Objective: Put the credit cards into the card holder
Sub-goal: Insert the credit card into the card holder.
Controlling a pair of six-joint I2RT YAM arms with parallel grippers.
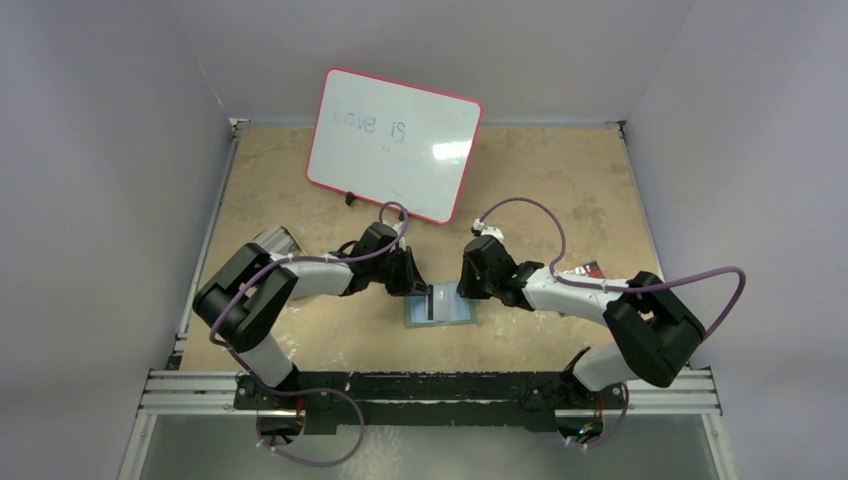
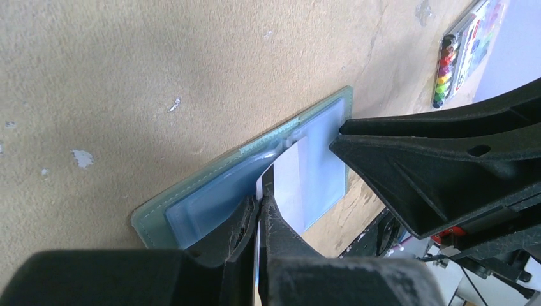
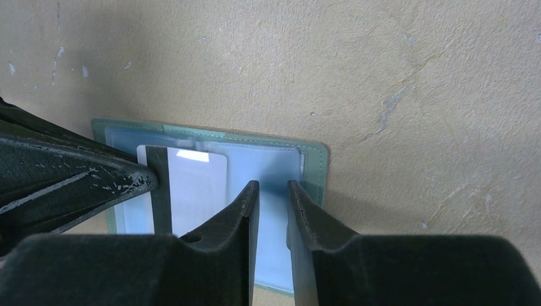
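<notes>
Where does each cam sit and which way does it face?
Top external: above and behind the robot, looking down at the table; left arm and right arm show.
Left wrist: sits behind the left gripper, shut on a credit card, facing the open card holder.
Right wrist: looks down past the right gripper, jaws apart, at the card holder.
Shared: both wrist views show credit card, card holder and the other gripper.
</notes>
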